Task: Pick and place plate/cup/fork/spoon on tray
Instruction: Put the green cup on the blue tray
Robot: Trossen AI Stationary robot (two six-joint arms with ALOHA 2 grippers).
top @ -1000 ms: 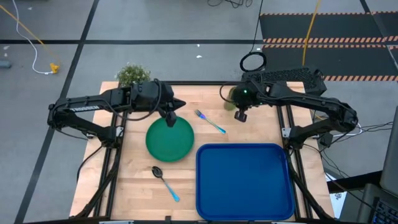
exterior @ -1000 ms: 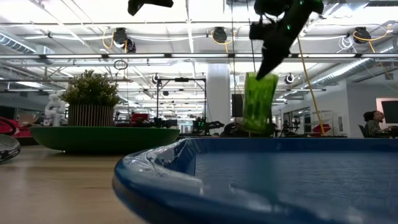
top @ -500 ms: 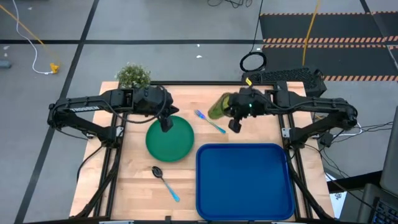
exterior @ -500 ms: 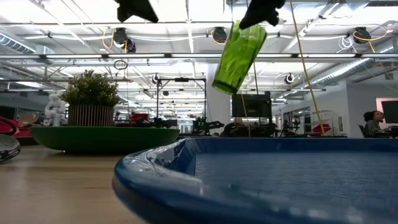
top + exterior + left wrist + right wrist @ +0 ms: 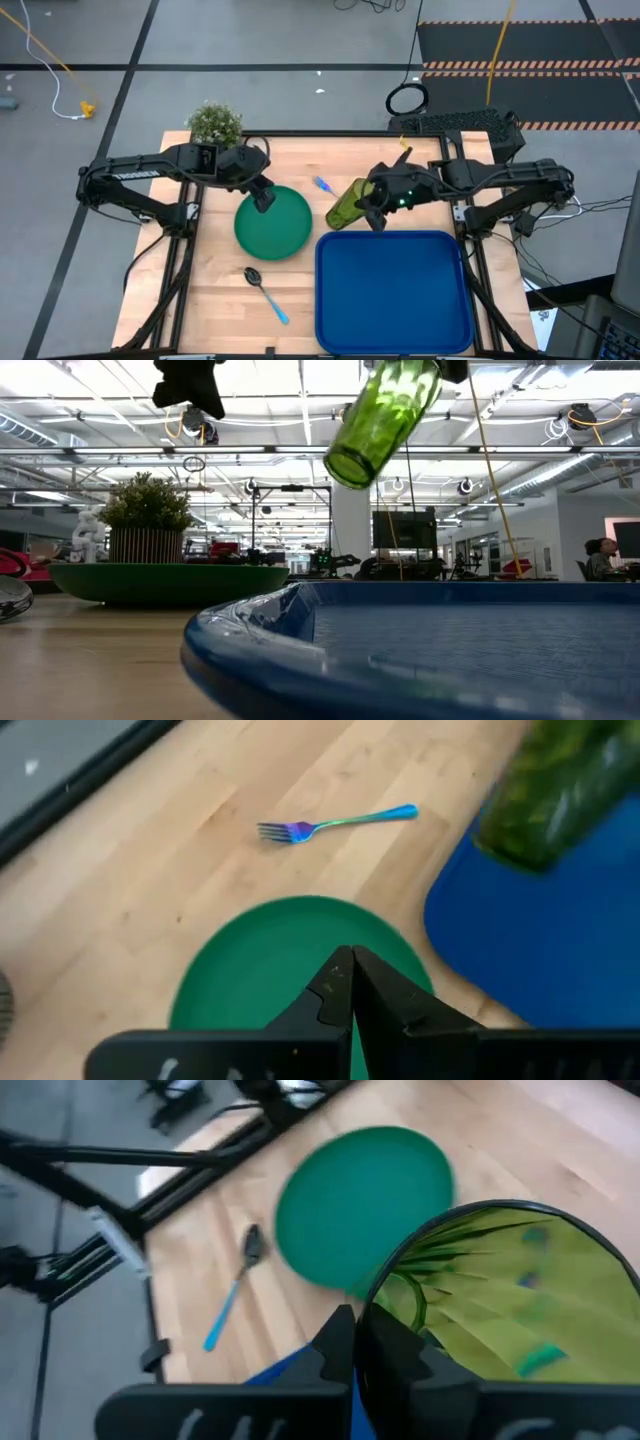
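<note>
My right gripper (image 5: 372, 207) is shut on the translucent yellow-green cup (image 5: 346, 206), which it holds in the air just past the far left corner of the blue tray (image 5: 393, 290). The cup slants, its base (image 5: 350, 463) down and toward the table's left. My left gripper (image 5: 263, 200) is shut and empty, hovering above the far left part of the dark-green plate (image 5: 275, 228), which lies flat on the table. The light-blue fork (image 5: 335, 823) lies to the right of the plate. The spoon (image 5: 265, 292) lies near the front, left of the tray. My right gripper holds the cup by its rim (image 5: 372, 1302) at the open end; one finger seems to be inside the cup and one outside. The cup is lifted clear of the table and slants down from the fingers, its base lower than its mouth.
A potted green plant (image 5: 215, 122) stands at the table's far left corner. Bare wood lies between the plate, the fork and the tray's far rim (image 5: 260, 620).
My right gripper has carried the cup up and from the table's far side toward the near edge and the left, up to the tray's far left corner. The cup has tipped from upright to slanting. My left gripper has shifted slightly toward the table's left above the plate.
</note>
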